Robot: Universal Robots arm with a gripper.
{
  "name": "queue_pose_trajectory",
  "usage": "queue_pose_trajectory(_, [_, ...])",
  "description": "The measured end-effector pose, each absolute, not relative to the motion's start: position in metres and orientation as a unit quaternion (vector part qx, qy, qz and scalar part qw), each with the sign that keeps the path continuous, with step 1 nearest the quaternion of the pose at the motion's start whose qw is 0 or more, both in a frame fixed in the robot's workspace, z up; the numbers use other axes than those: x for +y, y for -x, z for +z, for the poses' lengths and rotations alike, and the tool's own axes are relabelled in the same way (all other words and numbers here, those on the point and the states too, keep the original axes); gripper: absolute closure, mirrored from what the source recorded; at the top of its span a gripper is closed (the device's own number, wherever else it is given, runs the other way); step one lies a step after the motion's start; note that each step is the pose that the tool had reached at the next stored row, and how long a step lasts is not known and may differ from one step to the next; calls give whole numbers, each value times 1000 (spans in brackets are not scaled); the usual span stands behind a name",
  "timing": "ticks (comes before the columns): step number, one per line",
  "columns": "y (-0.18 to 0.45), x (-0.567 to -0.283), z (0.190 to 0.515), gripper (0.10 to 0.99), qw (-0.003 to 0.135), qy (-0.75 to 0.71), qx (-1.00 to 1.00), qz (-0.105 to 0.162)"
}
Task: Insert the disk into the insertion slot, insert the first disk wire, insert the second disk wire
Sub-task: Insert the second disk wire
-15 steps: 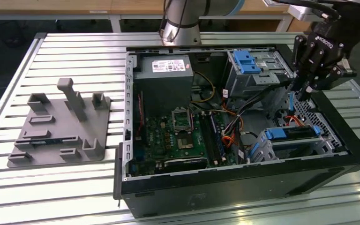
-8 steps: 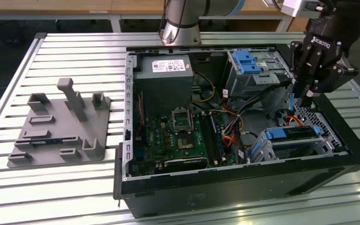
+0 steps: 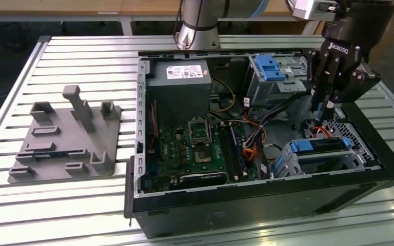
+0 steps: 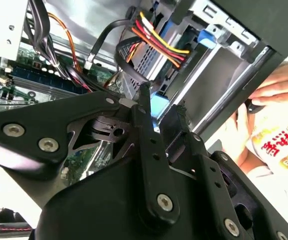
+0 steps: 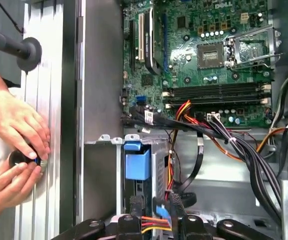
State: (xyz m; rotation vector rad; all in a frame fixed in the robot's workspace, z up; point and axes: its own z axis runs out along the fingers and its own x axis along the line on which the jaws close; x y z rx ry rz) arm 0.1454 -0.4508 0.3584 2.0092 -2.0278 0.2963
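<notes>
1. Blue plastic frames the disk [image 3: 305, 146], which sits down inside the slot [image 3: 320, 163], a grey perforated metal cage at the exterior view's right of the open computer case [image 3: 252, 205].
2. The gripper [image 3: 323, 106] hangs just above the disk, its fingers pointing down into the case.
3. In the first wrist view the jaws are part open around a small blue plug [image 5: 161, 209], and red, yellow and orange wires [image 5: 151, 222] run off it.
4. There the plug is just beside the disk's blue handle [image 5: 137, 163], over the cage.
5. A person's hand [image 5: 16, 122] rests on the slatted table [image 5: 38, 100] outside the case, well apart from the gripper.
6. A grey plastic fixture [image 3: 67, 138] lies on the table at the exterior view's left.
</notes>
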Motion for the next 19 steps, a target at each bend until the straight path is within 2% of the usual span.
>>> queue_pose_trajectory(13, [-142,-448,348,729,147,-706,-682,119])
queue_pose_trajectory(19, [-142,-448,348,729,147,-706,-683,119])
